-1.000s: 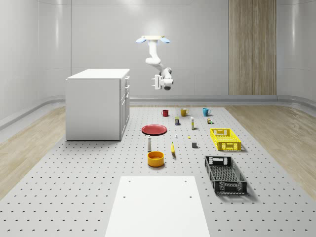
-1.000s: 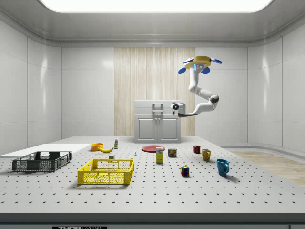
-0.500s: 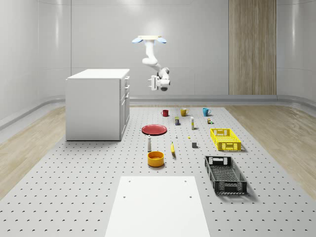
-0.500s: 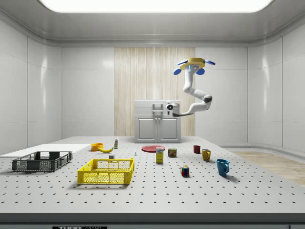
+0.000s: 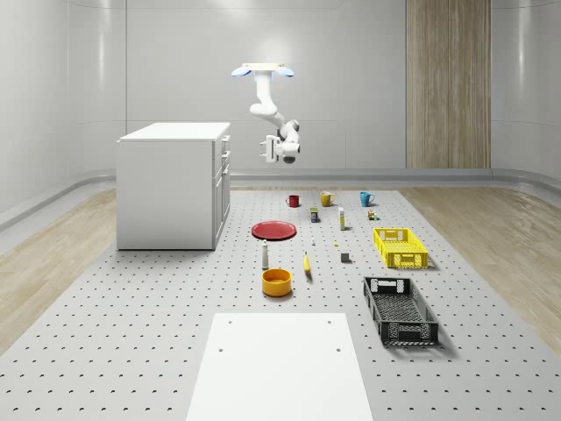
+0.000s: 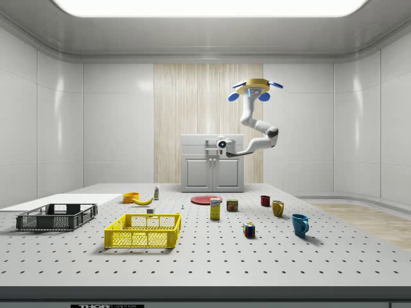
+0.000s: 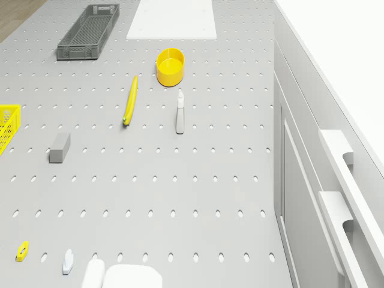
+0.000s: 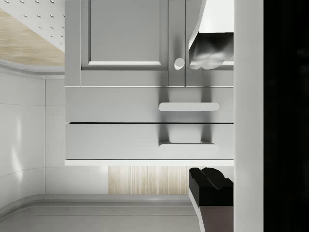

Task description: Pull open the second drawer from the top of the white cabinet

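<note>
Tool: the tool (image 8: 212,116) is held with its fingers apart and nothing between them. The two drawer handles are seen through the gap in the wrist view.
Tool position: in the whole-scene view the tool (image 5: 266,148) is found at 3 o'clock of the drawer fronts, near them but not touching. In the side view the tool (image 6: 220,145) is seen in front of the cabinet's upper part.
Drone: the drone (image 5: 265,70) hovers at 12 o'clock of the tool, higher than the cabinet top and off its drawer side, over the worktop (image 5: 131,333).
Task's thing: the white cabinet (image 5: 166,189) stands on the worktop, at 9 o'clock of the tool in the whole-scene view. The second drawer (image 8: 116,103) is shut, flush with the front. The second drawer's handle (image 8: 188,107) is untouched.
Beyond: a red plate (image 5: 274,230) lies on the worktop at 6 o'clock of the tool, well below it.
Step in hand: the approach is judged to be under way; no grasp is made and no pull is begun.
Next move: the gap to the front is to be closed, the tool lined up on the handle below the topmost one, the fingers brought together around that bar, and the drawer then drawn straight out from the front.
Risk: the two handles sit close together, so the top drawer could be taken by mistake.
</note>
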Robot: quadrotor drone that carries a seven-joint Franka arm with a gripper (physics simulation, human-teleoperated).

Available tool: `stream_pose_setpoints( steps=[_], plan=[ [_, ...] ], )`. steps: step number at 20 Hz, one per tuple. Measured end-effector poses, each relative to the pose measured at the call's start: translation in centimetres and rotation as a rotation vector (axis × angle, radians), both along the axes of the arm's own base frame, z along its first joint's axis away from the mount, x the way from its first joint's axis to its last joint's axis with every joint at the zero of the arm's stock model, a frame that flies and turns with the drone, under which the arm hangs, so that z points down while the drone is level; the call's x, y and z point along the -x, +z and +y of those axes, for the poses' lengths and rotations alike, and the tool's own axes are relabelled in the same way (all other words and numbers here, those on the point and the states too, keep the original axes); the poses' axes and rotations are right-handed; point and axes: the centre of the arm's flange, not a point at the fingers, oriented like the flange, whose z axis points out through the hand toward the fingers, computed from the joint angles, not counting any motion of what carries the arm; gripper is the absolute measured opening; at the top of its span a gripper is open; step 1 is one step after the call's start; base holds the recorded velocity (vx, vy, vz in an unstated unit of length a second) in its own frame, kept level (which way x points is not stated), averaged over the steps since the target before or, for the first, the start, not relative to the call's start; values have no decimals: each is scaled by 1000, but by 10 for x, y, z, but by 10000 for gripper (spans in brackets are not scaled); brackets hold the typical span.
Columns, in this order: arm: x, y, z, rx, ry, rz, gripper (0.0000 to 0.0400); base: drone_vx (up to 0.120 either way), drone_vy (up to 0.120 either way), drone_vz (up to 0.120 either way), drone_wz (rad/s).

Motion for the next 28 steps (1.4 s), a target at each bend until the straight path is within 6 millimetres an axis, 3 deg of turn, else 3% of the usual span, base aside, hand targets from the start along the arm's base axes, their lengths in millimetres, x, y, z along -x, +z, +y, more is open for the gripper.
stream_pose_setpoints(
  steps=[11,14,28],
  plan=[
    [0,0,0,0,0,0,300,120,0,0,0],
    [0,0,3,0,0,0,300,27,0,0,0],
    [0,0,65,0,0,0,300,0,0,0,0]
  ],
)
